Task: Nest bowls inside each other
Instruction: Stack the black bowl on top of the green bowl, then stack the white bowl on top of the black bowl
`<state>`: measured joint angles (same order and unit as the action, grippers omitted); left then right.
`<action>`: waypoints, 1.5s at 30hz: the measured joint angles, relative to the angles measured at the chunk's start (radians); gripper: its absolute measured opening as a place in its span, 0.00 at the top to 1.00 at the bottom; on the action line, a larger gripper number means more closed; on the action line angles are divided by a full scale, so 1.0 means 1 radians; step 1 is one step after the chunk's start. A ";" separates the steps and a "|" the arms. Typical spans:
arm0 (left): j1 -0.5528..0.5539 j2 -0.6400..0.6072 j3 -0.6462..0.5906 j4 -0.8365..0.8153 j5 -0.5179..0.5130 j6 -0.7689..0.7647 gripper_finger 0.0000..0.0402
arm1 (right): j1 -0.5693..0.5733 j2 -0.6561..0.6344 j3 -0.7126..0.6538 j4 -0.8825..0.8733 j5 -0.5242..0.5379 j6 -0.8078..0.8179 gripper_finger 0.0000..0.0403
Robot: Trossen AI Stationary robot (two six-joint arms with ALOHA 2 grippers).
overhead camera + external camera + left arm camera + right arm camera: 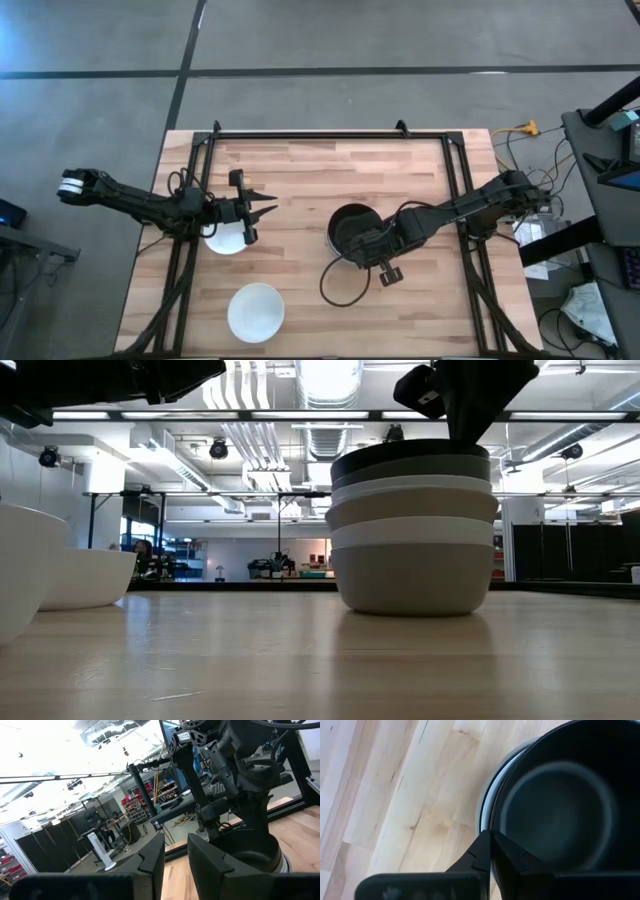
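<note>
Hovering beside the stack, your left gripper, jaws narrowly apart, sits high over the table by the farther white bowl.

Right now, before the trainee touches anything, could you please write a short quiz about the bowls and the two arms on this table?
1. True or false: the black bowl is the top one of the stack.
2. How many white bowls stand on the table outside the stack, on the side of the left arm's fingers? A) one B) two C) four
3. Fill the gap: the right arm's fingers close on the black bowl's ____.

Key: 1 true; 2 B; 3 rim.
</note>
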<state>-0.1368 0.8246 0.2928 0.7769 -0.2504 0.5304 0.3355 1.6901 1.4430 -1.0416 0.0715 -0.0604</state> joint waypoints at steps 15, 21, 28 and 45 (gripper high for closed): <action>0.000 0.000 0.000 0.000 0.000 0.000 0.83 | -0.002 -0.004 -0.004 0.008 0.000 0.010 0.84; 0.000 0.000 0.000 0.000 0.000 0.000 0.83 | -0.002 -0.027 0.025 -0.004 -0.001 0.004 0.77; 0.000 0.001 -0.001 -0.001 0.001 -0.002 0.83 | -0.002 -0.102 0.115 -0.119 -0.001 0.032 0.77; -0.001 0.039 0.136 -0.304 0.028 -0.257 0.83 | 0.109 -0.838 -0.839 1.101 0.090 -0.057 0.81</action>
<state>-0.1375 0.8639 0.4291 0.4724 -0.2220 0.2731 0.4448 0.8525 0.6040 0.0598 0.1616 -0.1176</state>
